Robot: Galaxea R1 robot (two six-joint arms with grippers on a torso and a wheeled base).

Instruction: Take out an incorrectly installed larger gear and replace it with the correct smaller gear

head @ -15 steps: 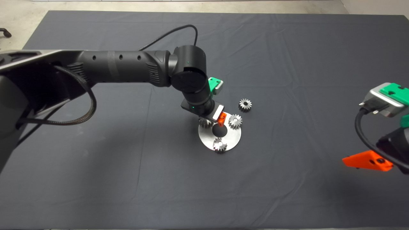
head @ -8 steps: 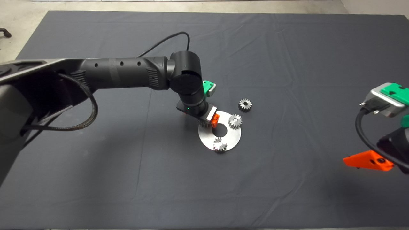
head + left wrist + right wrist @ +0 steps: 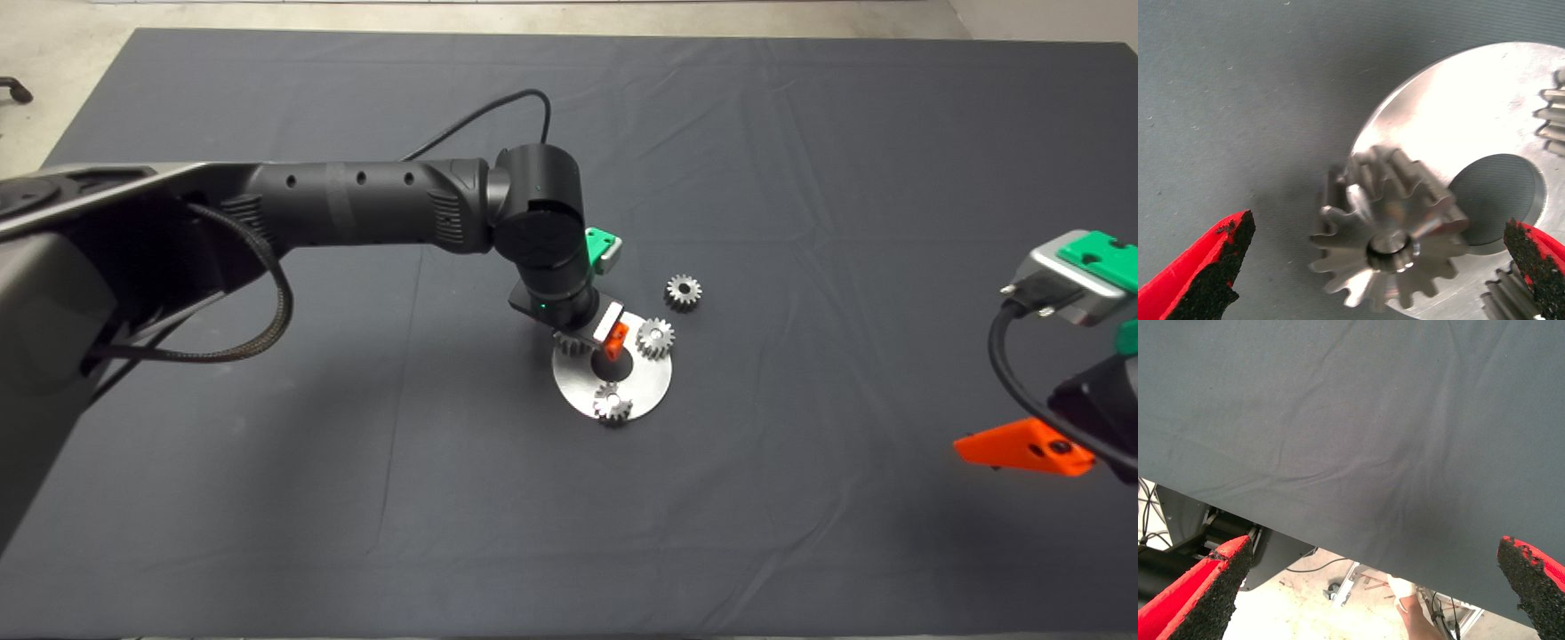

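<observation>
A round silver plate (image 3: 649,382) with a centre hole lies mid-mat. My left gripper (image 3: 591,342) hovers over its left edge, fingers open. In the left wrist view the larger gear (image 3: 1391,233) stands on a pin at the plate's (image 3: 1458,113) edge, between the open fingers (image 3: 1211,273) and untouched by them. In the head view my wrist hides most of it. Two small gears (image 3: 655,338) (image 3: 613,403) sit on the plate. The smaller gear (image 3: 683,291) lies loose on the mat just beyond the plate. My right gripper (image 3: 1022,447) is parked open at the right edge.
The dark mat (image 3: 356,498) covers the table; the left arm (image 3: 356,209) and its cable span the left half. The right wrist view shows the mat's edge (image 3: 1338,547), floor and frame parts beyond it, and a person's leg (image 3: 1411,613).
My left gripper swung a little to the left, then came back right over the plate's left edge. The gears and the right arm have not moved.
</observation>
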